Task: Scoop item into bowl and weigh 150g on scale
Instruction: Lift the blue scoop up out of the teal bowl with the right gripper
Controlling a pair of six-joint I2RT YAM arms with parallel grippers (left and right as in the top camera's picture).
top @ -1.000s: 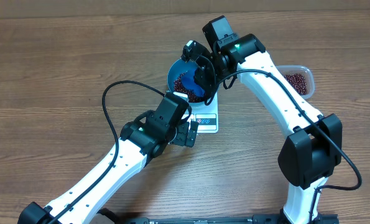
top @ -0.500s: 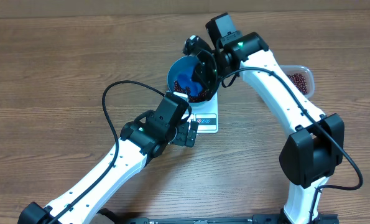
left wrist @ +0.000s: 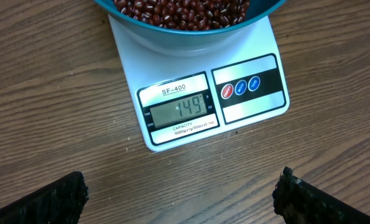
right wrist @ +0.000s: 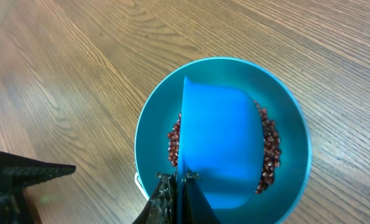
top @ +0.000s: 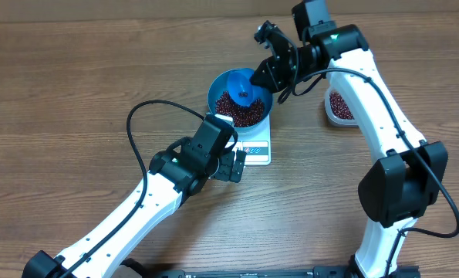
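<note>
Rt gripper (top: 269, 69), clenched on the scoop (top: 244, 89), hangs over the bowl (top: 214, 93) of beans (top: 244, 114) on the scale (top: 258, 148), top centre, handle running up-right twd the tub (top: 342, 122), so rt arm's nearer; left gripper (top: 237, 164) gapes wide just below.

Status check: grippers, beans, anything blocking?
Left gripper jaws open, empty, near scale. Right gripper shut on blue scoop over blue bowl. Beans in bowl; display reads 149. Nothing blocking.
</note>
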